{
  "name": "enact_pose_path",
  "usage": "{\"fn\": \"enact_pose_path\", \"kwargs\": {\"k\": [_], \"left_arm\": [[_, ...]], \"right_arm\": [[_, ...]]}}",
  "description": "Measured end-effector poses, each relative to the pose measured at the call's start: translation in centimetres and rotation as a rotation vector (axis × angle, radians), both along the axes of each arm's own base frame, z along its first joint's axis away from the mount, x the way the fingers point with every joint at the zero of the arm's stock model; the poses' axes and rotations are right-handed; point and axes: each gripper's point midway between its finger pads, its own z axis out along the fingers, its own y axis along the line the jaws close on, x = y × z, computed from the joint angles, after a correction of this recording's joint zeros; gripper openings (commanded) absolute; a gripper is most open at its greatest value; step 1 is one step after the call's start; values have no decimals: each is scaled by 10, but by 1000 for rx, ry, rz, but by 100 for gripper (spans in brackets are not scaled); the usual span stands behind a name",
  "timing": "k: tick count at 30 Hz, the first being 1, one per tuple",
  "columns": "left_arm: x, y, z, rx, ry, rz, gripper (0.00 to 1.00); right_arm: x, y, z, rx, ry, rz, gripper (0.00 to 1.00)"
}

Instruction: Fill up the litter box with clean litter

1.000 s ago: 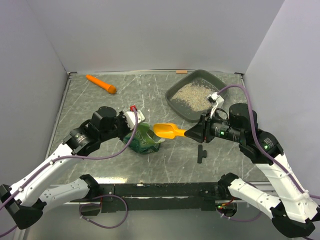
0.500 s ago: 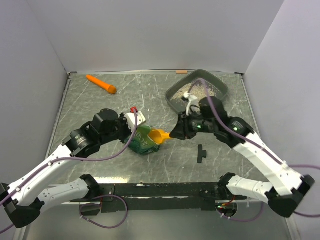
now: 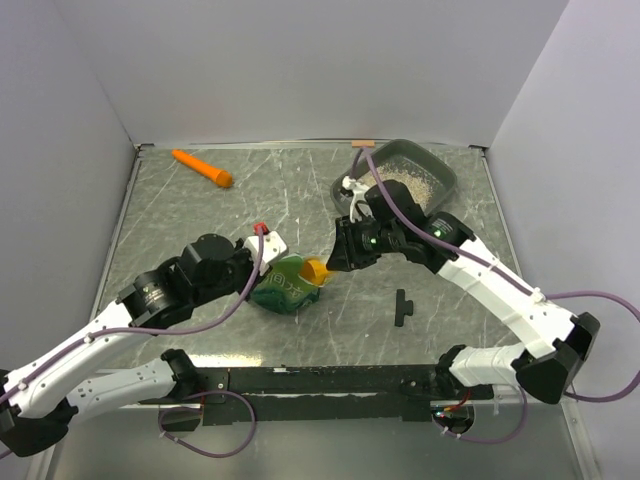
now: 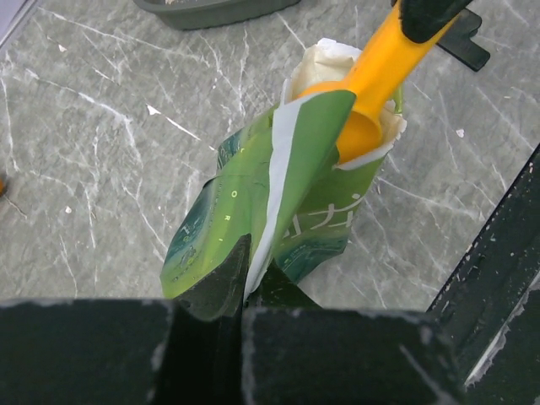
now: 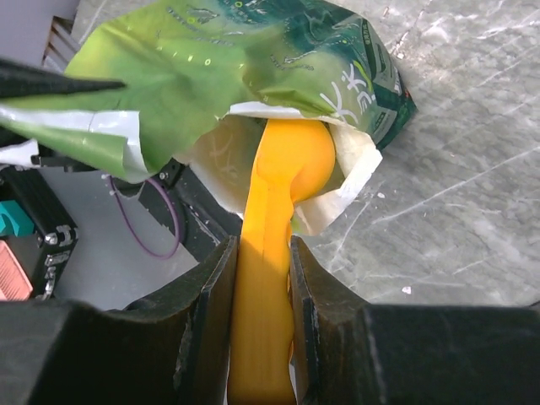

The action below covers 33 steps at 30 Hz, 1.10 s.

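Note:
The dark grey litter box point(image 3: 410, 150) stands at the back right, with pale clean litter point(image 3: 418, 180) on its floor; my right arm covers its near corner. The box's edge point(image 4: 219, 10) also shows at the top of the left wrist view. My left gripper point(image 3: 262, 262) point(image 4: 245, 263) is shut on the torn rim of the green bag point(image 3: 283, 288) point(image 4: 245, 194) point(image 5: 219, 67) and holds its mouth up. My right gripper point(image 3: 338, 262) point(image 5: 263, 253) is shut on the handle of the orange scoop point(image 3: 316, 270) point(image 4: 371, 93) point(image 5: 270, 219), whose bowl is inside the bag's mouth. The bag's contents are hidden.
An orange carrot-shaped object point(image 3: 203, 167) lies at the back left. A small black part point(image 3: 401, 307) lies on the table to the right of the bag. The black mounting rail point(image 3: 320, 380) runs along the near edge. Grey walls close three sides.
My right arm has swung left from beside the litter box, carrying the scoop, whose bowl has gone into the bag's mouth. The left gripper has kept its hold on the bag.

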Motion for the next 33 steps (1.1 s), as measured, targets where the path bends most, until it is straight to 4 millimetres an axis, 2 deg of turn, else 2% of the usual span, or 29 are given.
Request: {"fn": "enact_pose_path", "kwargs": {"k": [6, 11, 17, 24, 33], "left_arm": [[4, -4, -7, -23, -28, 5, 1], [8, -9, -12, -49, -55, 10, 1], [12, -9, -14, -83, -88, 27, 1], [14, -9, -19, -141, -115, 46, 1], [11, -4, -19, -183, -148, 54, 1]], "right_arm": [[9, 1, 4, -66, 31, -15, 0], [18, 4, -2, -122, 64, -19, 0], [31, 16, -31, -177, 133, -18, 0], [47, 38, -57, -132, 206, 6, 0], [43, 48, -89, 44, 349, 20, 0]]}}
